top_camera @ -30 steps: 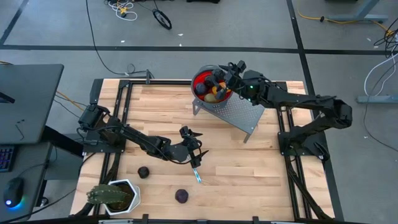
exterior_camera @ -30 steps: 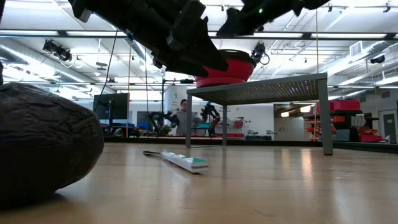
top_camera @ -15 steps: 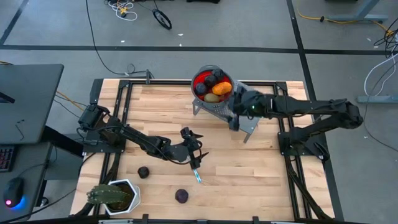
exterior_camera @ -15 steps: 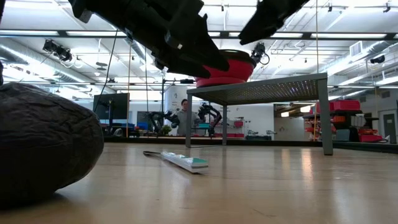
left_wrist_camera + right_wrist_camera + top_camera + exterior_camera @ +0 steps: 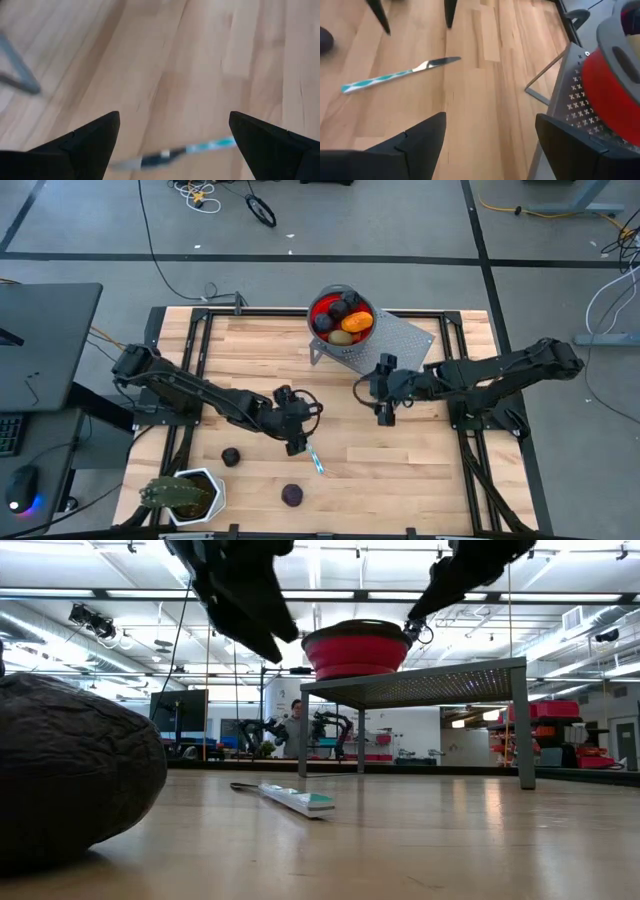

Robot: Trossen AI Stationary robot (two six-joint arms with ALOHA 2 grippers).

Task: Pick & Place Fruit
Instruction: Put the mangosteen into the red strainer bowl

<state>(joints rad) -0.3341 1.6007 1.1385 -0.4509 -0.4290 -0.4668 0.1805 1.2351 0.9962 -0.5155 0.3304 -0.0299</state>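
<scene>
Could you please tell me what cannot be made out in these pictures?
- Fruit count in the red bowl: high view, the pieces overlap; low view, the wall hides them.
- Dark fruit: low view, cut off by the left edge.
- Knife: left wrist view, blurred.
- Person: low view, too small.

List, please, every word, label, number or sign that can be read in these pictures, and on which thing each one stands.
None can be read: the red bowl, the perforated grey metal stand and the teal-handled knife carry no visible writing.
The far screens in the low view are too small to read.
</scene>
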